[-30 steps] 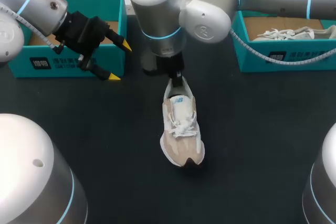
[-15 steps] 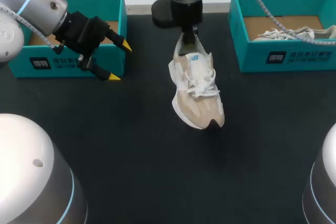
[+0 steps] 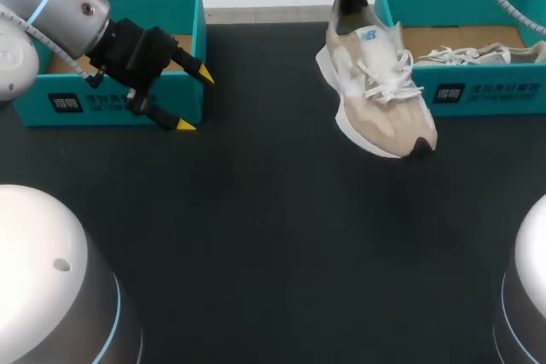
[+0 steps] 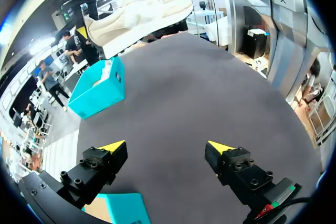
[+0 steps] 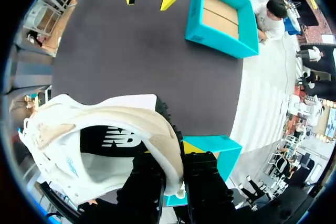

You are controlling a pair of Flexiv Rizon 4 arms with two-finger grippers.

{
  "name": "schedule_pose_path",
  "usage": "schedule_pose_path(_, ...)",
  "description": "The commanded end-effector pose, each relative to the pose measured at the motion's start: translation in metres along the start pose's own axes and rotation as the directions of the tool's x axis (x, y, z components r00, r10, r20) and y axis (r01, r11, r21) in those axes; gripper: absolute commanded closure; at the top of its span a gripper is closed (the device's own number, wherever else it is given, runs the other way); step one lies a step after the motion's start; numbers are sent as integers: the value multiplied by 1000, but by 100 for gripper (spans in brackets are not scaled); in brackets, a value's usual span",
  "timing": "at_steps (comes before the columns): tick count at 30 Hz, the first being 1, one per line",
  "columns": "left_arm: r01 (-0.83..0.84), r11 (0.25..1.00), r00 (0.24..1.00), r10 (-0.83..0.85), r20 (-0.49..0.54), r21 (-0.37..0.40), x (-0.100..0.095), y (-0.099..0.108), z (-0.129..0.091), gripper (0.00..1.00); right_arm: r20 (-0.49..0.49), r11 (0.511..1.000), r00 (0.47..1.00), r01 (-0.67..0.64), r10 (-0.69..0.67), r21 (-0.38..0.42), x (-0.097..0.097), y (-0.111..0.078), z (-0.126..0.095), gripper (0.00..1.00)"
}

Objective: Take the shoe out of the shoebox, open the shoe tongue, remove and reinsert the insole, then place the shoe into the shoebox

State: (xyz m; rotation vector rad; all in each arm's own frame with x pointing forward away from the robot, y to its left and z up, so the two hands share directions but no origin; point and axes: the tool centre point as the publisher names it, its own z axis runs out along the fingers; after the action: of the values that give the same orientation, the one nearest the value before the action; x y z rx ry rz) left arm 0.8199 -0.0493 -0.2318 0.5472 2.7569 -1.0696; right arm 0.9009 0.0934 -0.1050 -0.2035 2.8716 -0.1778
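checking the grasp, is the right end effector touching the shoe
Touching. The right wrist view shows the right end effector pinching the shoe by its heel rim.

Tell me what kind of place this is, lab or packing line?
Probably a robot lab bench: a dark table, a teal left shoebox and right shoebox at its far side, the right gripper shut on a shoe in the air.

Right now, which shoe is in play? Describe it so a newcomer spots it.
At the dark table's far right stands a teal shoebox with a pale shoe inside. By its left wall, a beige-and-white sneaker hangs from the right tool by its heel. Unlike the boxed shoe, it is airborne.
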Motion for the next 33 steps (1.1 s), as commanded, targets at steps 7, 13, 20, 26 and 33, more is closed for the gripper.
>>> schedule_pose_path(7, 0, 1000, 1000, 0, -1, -2, 0, 0, 0, 0, 4, 1000, 1000, 1, -1, 1, 2, -1, -3, 100)
schedule_pose_path(13, 0, 1000, 1000, 0, -1, -2, 0, 0, 0, 0, 4, 1000, 1000, 1, -1, 1, 2, -1, -3, 100)
schedule_pose_path(20, 0, 1000, 1000, 0, -1, -2, 0, 0, 0, 0, 17, 1000, 999, -31, 31, -4, -20, -46, 18, 100)
schedule_pose_path(26, 0, 1000, 1000, 0, -1, -2, 0, 0, 0, 0, 41, 999, 999, -34, 34, 13, -50, -112, 32, 100)
schedule_pose_path(33, 0, 1000, 1000, 0, -1, -2, 0, 0, 0, 0, 40, 997, 998, -59, 57, 43, -85, -186, 54, 100)
